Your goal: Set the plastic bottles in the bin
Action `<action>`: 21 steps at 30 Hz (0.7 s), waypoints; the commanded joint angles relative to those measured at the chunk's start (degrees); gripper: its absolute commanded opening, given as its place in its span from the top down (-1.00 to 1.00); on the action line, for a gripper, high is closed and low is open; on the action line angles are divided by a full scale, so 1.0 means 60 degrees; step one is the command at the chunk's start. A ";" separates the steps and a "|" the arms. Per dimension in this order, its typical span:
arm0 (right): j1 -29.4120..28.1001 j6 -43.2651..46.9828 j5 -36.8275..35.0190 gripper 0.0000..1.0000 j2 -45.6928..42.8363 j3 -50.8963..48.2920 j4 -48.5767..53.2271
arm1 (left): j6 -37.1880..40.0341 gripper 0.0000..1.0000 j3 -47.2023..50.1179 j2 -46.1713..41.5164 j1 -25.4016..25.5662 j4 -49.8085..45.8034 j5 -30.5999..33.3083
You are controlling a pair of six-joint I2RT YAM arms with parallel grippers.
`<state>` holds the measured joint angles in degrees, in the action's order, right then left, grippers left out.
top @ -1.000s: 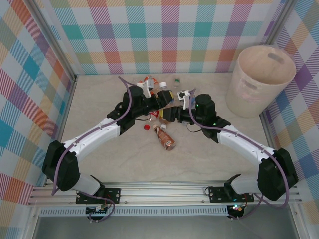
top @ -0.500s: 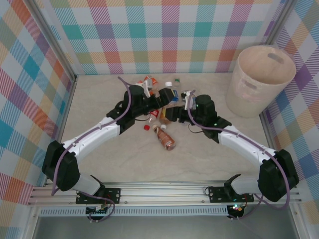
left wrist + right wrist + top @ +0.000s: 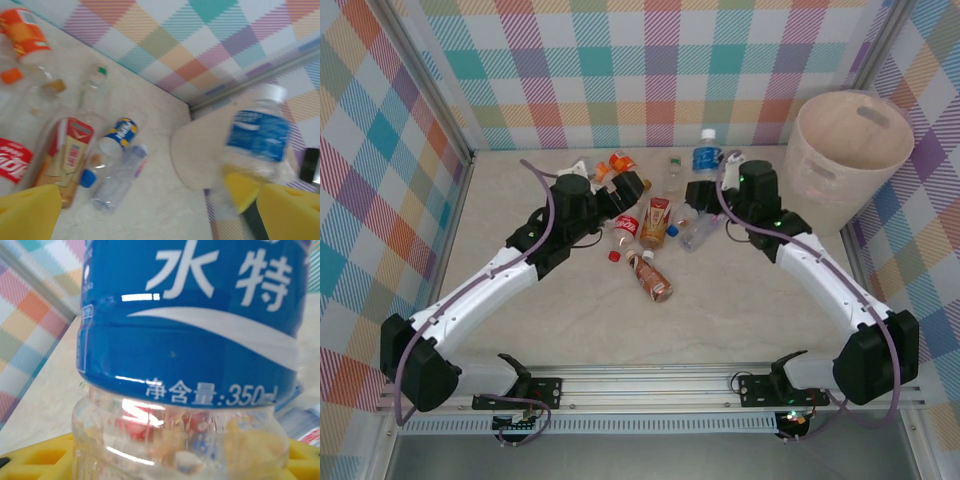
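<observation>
blue-label bottle (image 3: 707, 160): pinched low by right gripper (image 3: 703, 188), short of bin (image 3: 840, 190); may tip out in carry. left gripper (image 3: 632, 186) wide, empty.

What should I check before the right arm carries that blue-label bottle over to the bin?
1. Right gripper shut on the blue-label bottle: ok.
2. Bottle held upright: ok.
3. Left gripper open and holding nothing: ok.
4. Bin upright with its mouth open: ok.
5. Nothing on the table between bottle and bin: ok.
6. Bottle high enough to clear the bin's rim: cannot tell.
</observation>
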<state>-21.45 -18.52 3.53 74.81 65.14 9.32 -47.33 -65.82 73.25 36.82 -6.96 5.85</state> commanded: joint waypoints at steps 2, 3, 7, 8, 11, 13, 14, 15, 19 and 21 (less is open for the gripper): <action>0.0993 0.0926 -0.0494 0.03 0.0137 0.1161 0.0586 | -0.0451 -1.00 0.0261 -0.0417 -0.0043 -0.1966 0.2012; 0.1237 0.1076 -0.0486 0.04 0.0198 0.1400 0.0576 | -0.0647 -1.00 0.0286 -0.0467 -0.0057 -0.2287 0.2310; 0.1994 0.1698 -0.0776 0.04 0.0618 0.2396 0.0712 | -0.1064 -1.00 0.0530 -0.0647 -0.0184 -0.2851 0.2728; 0.2159 0.1802 -0.0854 0.03 0.0758 0.2686 0.0757 | -0.1129 -1.00 0.0604 -0.0713 -0.0216 -0.2869 0.2717; 0.2687 0.1908 -0.0968 0.03 0.1208 0.3450 0.0817 | -0.1249 -1.00 0.0773 -0.0825 -0.0291 -0.2955 0.2730; 0.3007 0.1850 -0.1009 0.02 0.1502 0.3948 0.0877 | -0.1266 -1.00 0.0804 -0.0869 -0.0335 -0.3014 0.2732; 0.3179 0.1802 -0.1058 0.02 0.1637 0.4183 0.0914 | -0.1262 -1.00 0.0801 -0.0884 -0.0357 -0.3054 0.2732; 0.3318 0.1771 -0.1084 0.02 0.1767 0.4395 0.0933 | -0.1266 -1.00 0.0804 -0.0901 -0.0365 -0.3084 0.2739; 0.3839 0.1618 -0.1467 0.01 0.2265 0.5023 0.0999 | -0.1252 -1.00 0.0818 -0.0937 -0.0432 -0.3175 0.2745; 0.4162 0.1425 -0.1644 0.00 0.2554 0.5299 0.1138 | -0.1248 -1.00 0.0819 -0.0930 -0.0453 -0.3222 0.2737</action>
<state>1.41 -9.50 -3.75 88.55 93.80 14.85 -54.46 -61.52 68.82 34.81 -24.18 20.71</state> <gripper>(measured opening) 0.617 0.997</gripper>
